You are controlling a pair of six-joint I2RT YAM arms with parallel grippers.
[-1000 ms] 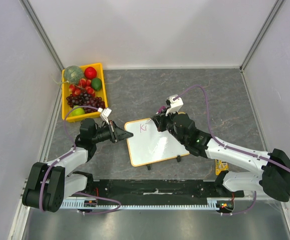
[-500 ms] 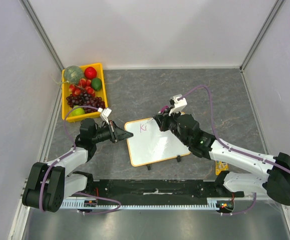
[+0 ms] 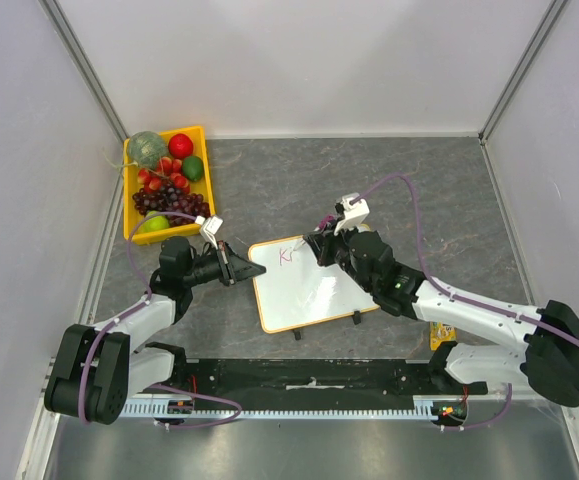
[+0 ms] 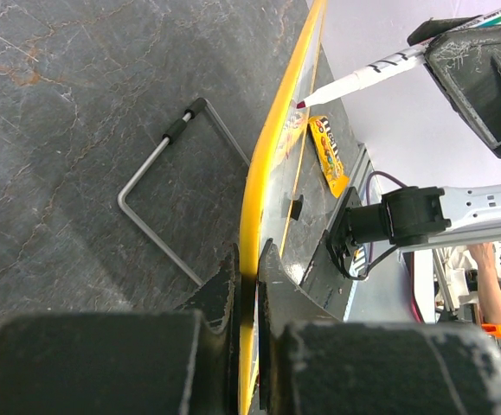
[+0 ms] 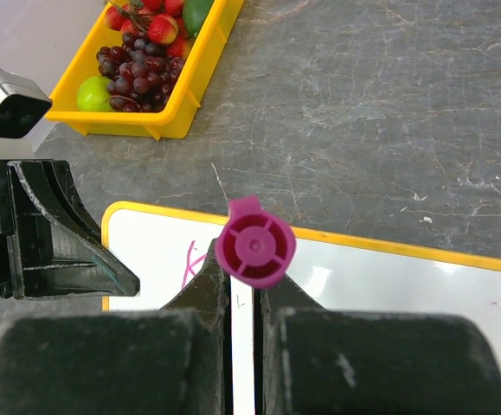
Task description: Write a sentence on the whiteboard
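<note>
The board [image 3: 314, 295] stands propped at a slant on the grey table, slightly askew. Its left edge is pinched between the fingers of the left gripper [image 4: 248, 259], and the yellow frame is seen clamped there edge-on.

The marker [image 4: 362, 79] is held by the right gripper [image 5: 243, 277], with the fingers pressed tight on the barrel and the magenta cap end up. Of the sentence [image 3: 287, 256], only a pink "Ki" is written, at the board's far left corner. The tip is poised just right of those letters. Whether it is touching the surface cannot be told.

The "n" is judged to be the stroke in hand, and it is best started close beside the "i". Light, even pressure is called for, with the marker's tilt kept constant and the baseline run parallel to the board's far edge. Letters are best kept small so that room is left toward the board's right edge, with the second line placed beneath. The clamp on the left edge should be kept firm so the board is not dragged by the tip. The fresh ink is to be kept clear of the fingers.

A fruit tray [image 3: 167, 185] sits well apart beyond the board's far left corner and is not concerned.
</note>
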